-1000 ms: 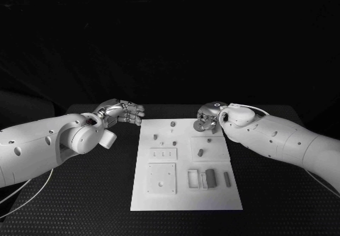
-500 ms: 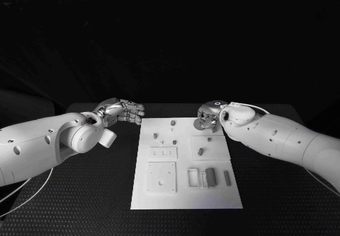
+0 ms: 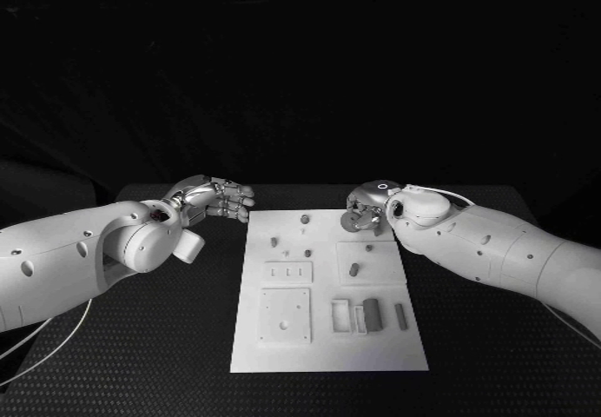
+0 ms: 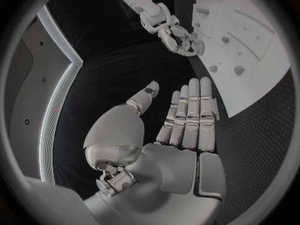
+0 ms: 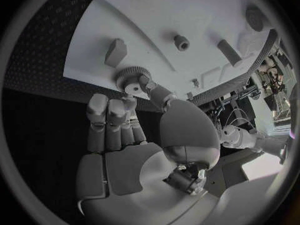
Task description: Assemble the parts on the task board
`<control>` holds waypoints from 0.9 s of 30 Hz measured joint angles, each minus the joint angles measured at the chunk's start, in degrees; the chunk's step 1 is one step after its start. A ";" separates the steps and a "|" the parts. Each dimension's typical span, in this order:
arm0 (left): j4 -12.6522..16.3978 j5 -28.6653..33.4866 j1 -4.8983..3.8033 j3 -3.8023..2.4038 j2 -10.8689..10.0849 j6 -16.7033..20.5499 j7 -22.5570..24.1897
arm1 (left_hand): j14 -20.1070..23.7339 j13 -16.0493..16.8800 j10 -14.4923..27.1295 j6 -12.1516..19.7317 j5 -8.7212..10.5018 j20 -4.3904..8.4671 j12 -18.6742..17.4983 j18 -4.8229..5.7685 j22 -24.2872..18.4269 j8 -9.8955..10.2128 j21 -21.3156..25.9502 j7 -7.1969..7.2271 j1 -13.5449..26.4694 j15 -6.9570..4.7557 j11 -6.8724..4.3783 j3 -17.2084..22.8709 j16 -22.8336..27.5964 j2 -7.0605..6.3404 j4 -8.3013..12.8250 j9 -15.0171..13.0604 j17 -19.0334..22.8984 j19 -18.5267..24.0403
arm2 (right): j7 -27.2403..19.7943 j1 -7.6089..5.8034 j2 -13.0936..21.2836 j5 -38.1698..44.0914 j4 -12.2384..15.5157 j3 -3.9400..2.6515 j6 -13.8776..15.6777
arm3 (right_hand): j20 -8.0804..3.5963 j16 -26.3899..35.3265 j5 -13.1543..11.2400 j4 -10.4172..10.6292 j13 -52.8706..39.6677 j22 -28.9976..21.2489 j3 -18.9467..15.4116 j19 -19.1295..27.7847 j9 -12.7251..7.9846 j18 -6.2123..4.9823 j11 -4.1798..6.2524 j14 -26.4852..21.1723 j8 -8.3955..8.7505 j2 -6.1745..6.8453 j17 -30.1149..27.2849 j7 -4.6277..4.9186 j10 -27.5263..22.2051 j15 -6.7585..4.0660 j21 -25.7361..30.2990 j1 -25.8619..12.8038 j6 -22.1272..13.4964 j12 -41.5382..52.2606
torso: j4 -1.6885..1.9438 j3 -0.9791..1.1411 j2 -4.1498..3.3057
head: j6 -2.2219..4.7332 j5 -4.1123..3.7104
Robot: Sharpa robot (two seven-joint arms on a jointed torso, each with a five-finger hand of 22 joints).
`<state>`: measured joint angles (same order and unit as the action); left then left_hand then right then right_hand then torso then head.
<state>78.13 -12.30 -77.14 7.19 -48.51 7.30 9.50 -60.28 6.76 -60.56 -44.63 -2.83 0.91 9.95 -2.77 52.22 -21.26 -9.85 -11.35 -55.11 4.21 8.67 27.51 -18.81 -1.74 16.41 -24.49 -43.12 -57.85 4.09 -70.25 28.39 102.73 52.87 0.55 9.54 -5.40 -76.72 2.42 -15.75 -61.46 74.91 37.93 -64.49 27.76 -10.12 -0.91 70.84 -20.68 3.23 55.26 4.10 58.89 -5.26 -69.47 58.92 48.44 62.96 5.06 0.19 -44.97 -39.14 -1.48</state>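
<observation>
The white task board (image 3: 326,347) lies in the middle of the black table. My right hand (image 3: 367,207) hovers over the board's far right corner. It pinches a round toothed part (image 3: 353,222) between thumb and a finger, and the part (image 5: 129,78) hangs just above the board (image 5: 187,15). My left hand (image 3: 215,198) is off the board's far left corner, fingers straight and together, holding nothing; its flat palm (image 4: 187,120) faces the board (image 4: 256,45). Small parts lie on the board: a short peg (image 3: 305,219), an oval piece (image 3: 354,269) and a dark block (image 3: 372,311).
A thin rod (image 3: 401,315) and a pale frame (image 3: 340,314) lie near the dark block. A square plate (image 3: 286,314) sits at the board's near left. Bare black table (image 3: 138,356) runs along both long sides of the board.
My right hand with the toothed part has shifted very slightly to the left. The left hand and the parts on the board have not moved.
</observation>
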 measured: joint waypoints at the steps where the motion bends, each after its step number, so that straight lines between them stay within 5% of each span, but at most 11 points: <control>1: 0.04 0.00 0.00 0.00 -0.07 0.01 0.00 | 0.00 0.00 0.00 0.00 0.00 0.00 0.00 0.00 0.00 0.00 0.00 0.00 0.00 0.00 0.00 0.00 0.00 0.00 0.00 0.00 0.00 0.00 | 0.11 0.02 0.13 0.25 0.35 0.01 0.28 | 0.00 0.00 0.06 0.00 0.00 0.00 0.00 0.00 0.00 0.00 0.00 0.00 0.00 -0.01 0.00 -0.03 0.00 0.00 0.00 -0.01 0.03 0.00 | 0.00 0.00 0.00 | 0.04 0.04; 13: 0.39 0.00 -0.11 0.00 -0.42 0.05 -0.04 | 0.00 0.00 0.00 0.00 0.00 0.00 0.01 0.11 0.01 0.00 0.22 0.00 0.00 0.00 0.00 0.00 0.00 0.00 0.01 0.00 -0.04 0.00 | 1.44 -0.73 1.68 2.72 5.37 0.00 2.95 | 0.10 0.00 0.24 0.08 0.35 0.00 -0.25 -0.09 0.00 -0.01 0.21 0.21 0.00 0.00 -0.01 -0.08 0.20 -0.21 0.00 -0.05 0.08 0.00 | -0.02 -0.06 0.02 | 0.40 0.34; 19: 0.39 0.00 -0.12 -0.01 -0.43 0.07 -0.04 | 0.00 0.00 0.00 0.00 0.00 0.00 0.01 0.14 0.01 0.00 0.22 0.00 0.00 0.00 0.00 0.01 0.00 0.00 0.01 0.00 -0.04 0.00 | 2.55 -1.32 1.83 5.03 9.95 -0.07 4.38 | -0.03 0.00 0.24 0.17 0.67 0.00 -0.34 -0.25 0.01 0.00 0.38 0.29 0.00 0.71 -0.01 -0.38 0.38 -0.29 0.00 -0.70 0.38 0.00 | -0.07 -0.03 0.07 | 0.57 0.46; 27: 0.21 0.00 -0.13 -0.01 -0.35 0.10 -0.04 | 0.00 0.00 0.00 0.00 0.00 0.00 0.01 0.17 0.00 0.00 0.22 0.00 0.00 0.00 0.00 0.01 0.21 0.00 0.01 0.00 -0.09 0.00 | 3.84 -1.33 -0.19 8.34 12.56 -0.01 5.63 | -0.04 0.00 0.24 0.92 1.00 0.00 -0.04 -0.46 0.02 -0.01 0.41 0.48 -0.21 1.78 -0.09 -0.66 0.41 -0.48 0.00 -0.82 0.67 -0.01 | -0.06 -0.03 0.13 | 0.92 0.53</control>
<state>78.34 -12.31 -77.27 7.19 -48.86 7.40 9.46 -60.28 6.76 -60.56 -44.63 -2.83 0.91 9.96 -2.60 52.21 -21.26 -9.63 -11.35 -55.11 4.21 8.67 27.52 -18.60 -1.74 16.42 -24.49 -43.21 -57.85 7.93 -71.58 28.20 111.07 65.43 0.54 15.18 -5.44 -76.72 2.66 -14.84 -60.45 74.91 37.89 -64.95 27.79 -10.12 -0.50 71.32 -20.89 5.01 55.17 3.44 59.30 -5.74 -69.47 58.09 49.11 62.95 5.00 0.16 -44.85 -38.23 -0.95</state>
